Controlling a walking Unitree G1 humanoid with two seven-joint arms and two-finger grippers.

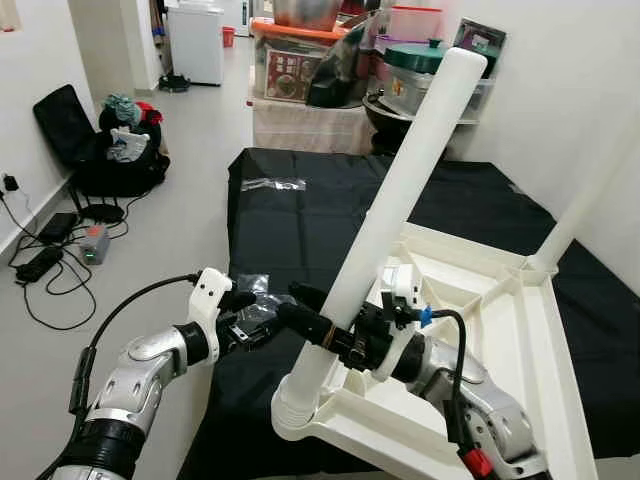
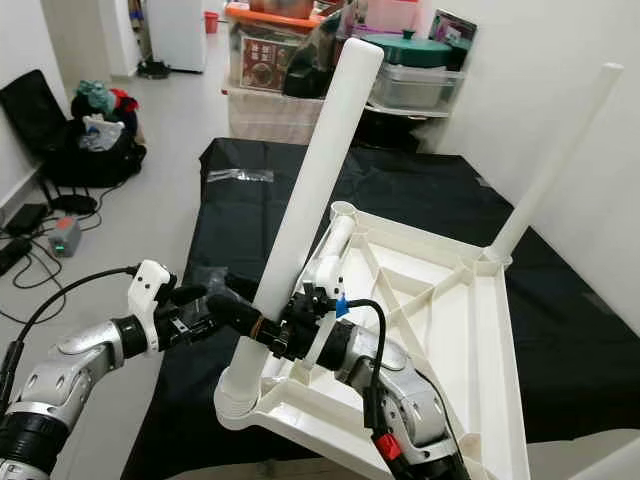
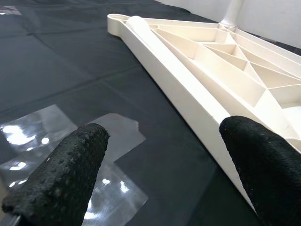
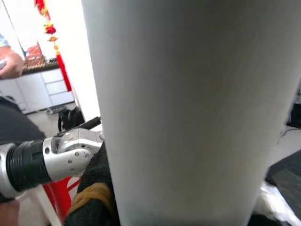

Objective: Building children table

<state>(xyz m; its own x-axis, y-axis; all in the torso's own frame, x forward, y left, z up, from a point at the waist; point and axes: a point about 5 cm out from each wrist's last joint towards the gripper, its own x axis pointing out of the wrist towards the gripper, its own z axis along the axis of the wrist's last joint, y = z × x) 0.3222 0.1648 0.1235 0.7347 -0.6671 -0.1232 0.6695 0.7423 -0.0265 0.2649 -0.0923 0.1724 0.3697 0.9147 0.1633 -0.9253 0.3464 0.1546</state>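
Right gripper [image 1: 318,322] clamps tilted table leg [image 1: 395,195] to seat it in tabletop [image 1: 520,340] corner socket at 6 o'clock; left gripper [image 1: 262,322] open, empty.

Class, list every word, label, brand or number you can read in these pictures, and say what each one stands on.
No text can be read.
Printed box under the orange lid: markings too blurred to read.
Small picture frame on the shelf: too small to read.
White tabletop, table leg, black cloth: no writing.
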